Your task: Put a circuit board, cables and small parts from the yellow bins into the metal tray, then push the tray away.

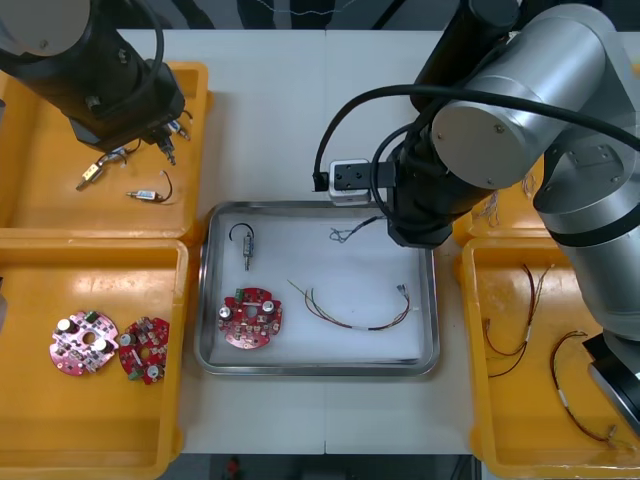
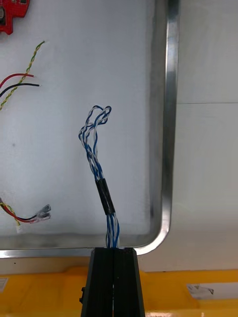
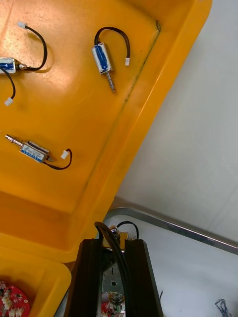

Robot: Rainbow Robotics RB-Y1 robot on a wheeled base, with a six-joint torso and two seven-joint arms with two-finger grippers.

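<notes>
Now the right gripper (image 2: 113,250) sits at the far right corner of the metal tray (image 2: 171,124), fingers pinched together on the twisted blue and white cable (image 2: 99,163). The cable runs lengthwise to the left from the fingertips, just inside the far rim and roughly parallel to it, with its looped loose end pointing left. Bare white tray floor lies open on its left and near sides, with the red and yellow cable (image 1: 350,320) and round red circuit board (image 1: 250,318) well apart toward the near rim. Meanwhile the left gripper (image 3: 115,241) hangs by the right wall of the far left yellow bin (image 3: 74,198), clamped on a small metal part (image 3: 113,282).
</notes>
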